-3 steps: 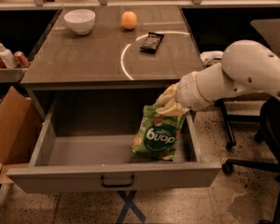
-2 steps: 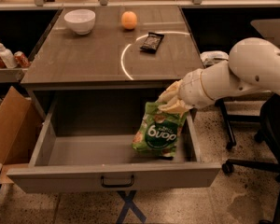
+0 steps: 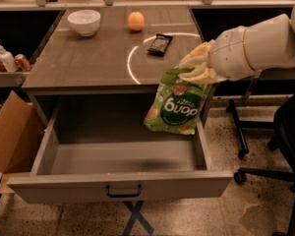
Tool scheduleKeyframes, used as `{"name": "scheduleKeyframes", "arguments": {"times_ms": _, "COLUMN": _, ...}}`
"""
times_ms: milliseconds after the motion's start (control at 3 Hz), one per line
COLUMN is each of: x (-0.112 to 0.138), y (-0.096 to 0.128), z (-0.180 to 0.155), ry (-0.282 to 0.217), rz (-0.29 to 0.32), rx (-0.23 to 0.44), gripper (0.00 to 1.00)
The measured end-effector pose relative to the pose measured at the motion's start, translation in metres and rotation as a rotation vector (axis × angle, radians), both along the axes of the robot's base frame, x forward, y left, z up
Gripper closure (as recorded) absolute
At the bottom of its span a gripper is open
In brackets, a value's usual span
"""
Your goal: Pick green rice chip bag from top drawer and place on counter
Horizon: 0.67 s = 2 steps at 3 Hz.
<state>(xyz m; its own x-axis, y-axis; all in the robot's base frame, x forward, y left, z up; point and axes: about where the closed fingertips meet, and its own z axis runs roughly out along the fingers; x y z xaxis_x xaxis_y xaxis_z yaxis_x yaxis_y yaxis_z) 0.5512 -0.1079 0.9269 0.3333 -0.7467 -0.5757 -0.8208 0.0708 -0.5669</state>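
Camera view, looking down at an angle on a grey-brown rectangular worktop [image 3: 88,58] with a thin white arc [image 3: 130,63] marked on it, and on the wide grey top drawer [image 3: 120,183] pulled out beneath it, dark bar handle [image 3: 124,191] at the middle of its flat front panel. The robot's pale cream two-finger tool [image 3: 199,69] reaches in from the right on a thick white arm [image 3: 260,43] and sits at the worktop's front right corner, clearly above the height of the surface. Its fingers are pinched tight on the top edge of the crinkly bright green rice chip bag [image 3: 179,107]. The bag hangs straight down from the tool, just below and slightly left of it. It hangs over the right rear part of the drawer's interior, apparently lifted off the drawer floor, and its large white lettering reads upside down. On the worktop, well apart from the tool, stand a white round bowl [image 3: 84,21] at the far left and an orange ball-shaped fruit [image 3: 135,20] near the far edge. A small dark flat packet [image 3: 160,44] lies inside the arc. A brown cardboard box [image 3: 10,136] leans beside the drawer's left side, and a black office chair [image 3: 285,146] stands on the speckled floor at the right.
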Motion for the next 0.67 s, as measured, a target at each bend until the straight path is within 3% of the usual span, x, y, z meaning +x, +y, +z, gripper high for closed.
{"name": "scheduleKeyframes", "arguments": {"times_ms": 333, "x": 0.0, "y": 0.0, "z": 0.0, "ry": 0.0, "rz": 0.0, "rx": 0.0, "gripper": 1.0}}
{"name": "scheduleKeyframes", "arguments": {"times_ms": 667, "x": 0.009, "y": 0.004, "z": 0.02, "ry": -0.047, "rz": 0.026, "rx": 0.011, "gripper": 1.0}}
